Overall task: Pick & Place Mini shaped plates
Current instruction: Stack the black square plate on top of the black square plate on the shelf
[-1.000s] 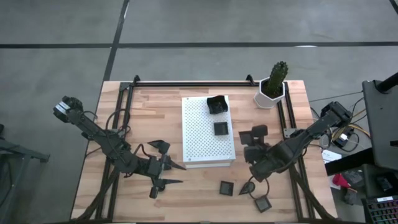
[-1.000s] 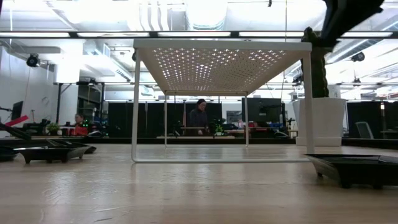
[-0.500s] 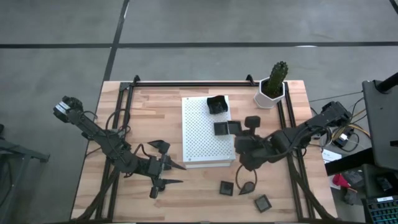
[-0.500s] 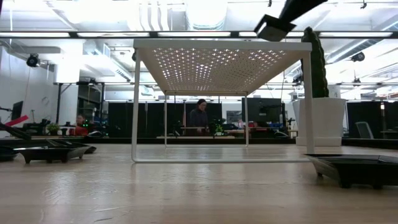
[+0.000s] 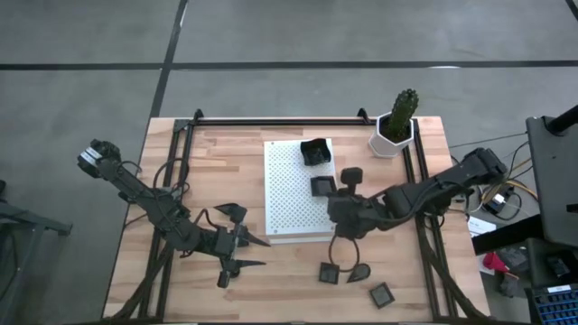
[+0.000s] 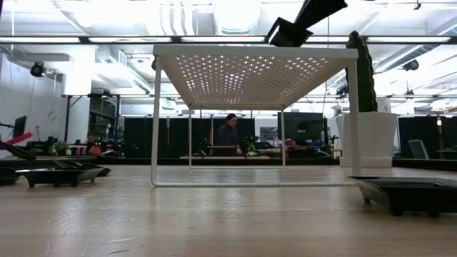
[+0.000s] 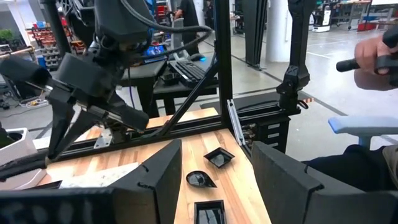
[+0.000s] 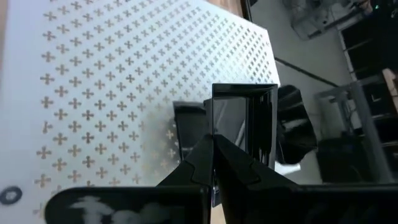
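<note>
While two plates [image 5: 315,168] sit on the board [image 5: 291,199], nothing else does.

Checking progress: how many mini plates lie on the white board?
2: an irregular plate at the board's far right corner, a square plate by its right edge. The right gripper holds a third plate above it; none looks hidden.

Right tool [image 8: 214,152] clamped, arm outstretched; left tool [image 5: 242,252] spread, low.

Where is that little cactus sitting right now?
Seen from above, the cactus stands upright in its white hexagonal pot at the table's far right corner, just beyond the white perforated board.
</note>
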Controlling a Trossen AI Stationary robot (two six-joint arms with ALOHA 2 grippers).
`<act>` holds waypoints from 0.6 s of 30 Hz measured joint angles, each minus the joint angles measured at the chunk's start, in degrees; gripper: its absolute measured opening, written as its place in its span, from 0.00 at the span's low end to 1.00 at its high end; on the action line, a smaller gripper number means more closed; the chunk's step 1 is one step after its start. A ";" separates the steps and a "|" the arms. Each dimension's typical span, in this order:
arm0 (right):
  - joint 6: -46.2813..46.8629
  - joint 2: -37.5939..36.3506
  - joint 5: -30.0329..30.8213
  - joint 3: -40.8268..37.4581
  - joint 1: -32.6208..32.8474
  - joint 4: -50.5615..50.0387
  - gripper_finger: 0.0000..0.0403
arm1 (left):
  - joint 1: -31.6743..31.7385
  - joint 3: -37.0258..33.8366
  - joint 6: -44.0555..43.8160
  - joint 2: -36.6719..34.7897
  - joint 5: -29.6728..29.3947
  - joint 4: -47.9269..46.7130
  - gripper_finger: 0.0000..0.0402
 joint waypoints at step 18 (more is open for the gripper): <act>-1.48 5.98 1.14 -0.01 -1.85 0.26 0.02 | 0.00 -0.74 -0.38 0.00 -0.01 0.62 0.47</act>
